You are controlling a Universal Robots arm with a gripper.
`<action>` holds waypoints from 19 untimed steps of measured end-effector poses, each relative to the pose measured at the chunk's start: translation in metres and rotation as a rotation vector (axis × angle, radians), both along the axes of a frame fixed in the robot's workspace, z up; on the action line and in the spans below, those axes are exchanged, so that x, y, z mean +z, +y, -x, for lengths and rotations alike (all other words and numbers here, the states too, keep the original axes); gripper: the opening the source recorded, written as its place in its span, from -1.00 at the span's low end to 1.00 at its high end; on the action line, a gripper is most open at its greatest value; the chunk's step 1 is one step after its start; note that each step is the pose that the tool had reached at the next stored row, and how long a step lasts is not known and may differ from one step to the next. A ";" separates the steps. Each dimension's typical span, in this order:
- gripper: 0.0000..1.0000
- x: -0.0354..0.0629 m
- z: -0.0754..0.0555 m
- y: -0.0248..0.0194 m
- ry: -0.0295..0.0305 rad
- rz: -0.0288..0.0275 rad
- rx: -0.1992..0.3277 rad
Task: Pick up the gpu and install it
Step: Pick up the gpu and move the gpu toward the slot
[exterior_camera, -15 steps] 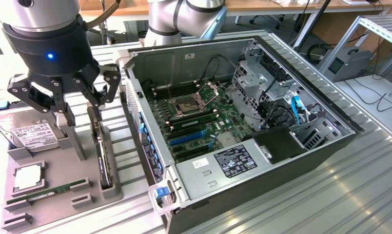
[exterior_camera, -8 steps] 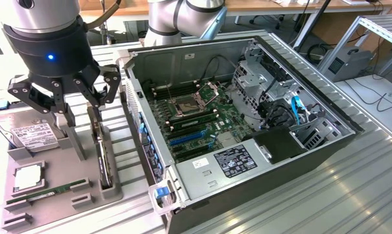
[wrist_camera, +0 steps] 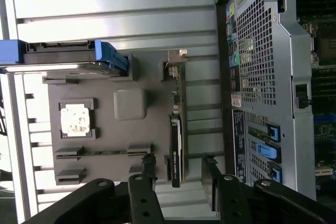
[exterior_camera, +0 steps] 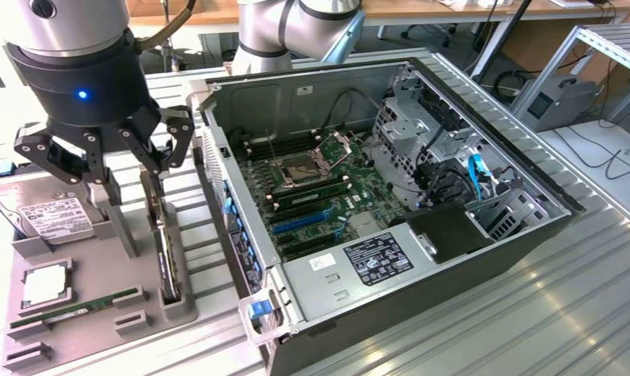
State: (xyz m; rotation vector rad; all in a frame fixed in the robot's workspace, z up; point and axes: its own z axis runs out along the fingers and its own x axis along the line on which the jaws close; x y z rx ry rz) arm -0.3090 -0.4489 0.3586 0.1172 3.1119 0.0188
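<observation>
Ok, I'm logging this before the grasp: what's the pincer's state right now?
Pincer: open, holding nothing, above the gpu.

The gpu [exterior_camera: 167,258] is faced in dark, matt material, with a semi-gloss edge [wrist_camera: 176,150]. The tray [exterior_camera: 95,274] is moulded in matt grey plastic. The case [exterior_camera: 331,296] is formed of dull bare sheet metal. The table [exterior_camera: 483,313] is built of ribbed, satin aluminium. The gripper [exterior_camera: 121,168] is finished in matt black.
</observation>
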 end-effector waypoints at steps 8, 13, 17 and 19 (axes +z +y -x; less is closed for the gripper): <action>-0.04 -0.0037 0.000 0.0000 0.0000 0.0001 0.000; -0.04 -0.0063 0.000 0.0000 0.0000 0.0000 0.000; -0.04 -0.0077 0.000 0.0000 0.0000 0.0001 0.000; -0.04 -0.0083 0.000 0.0000 0.0000 0.0001 0.000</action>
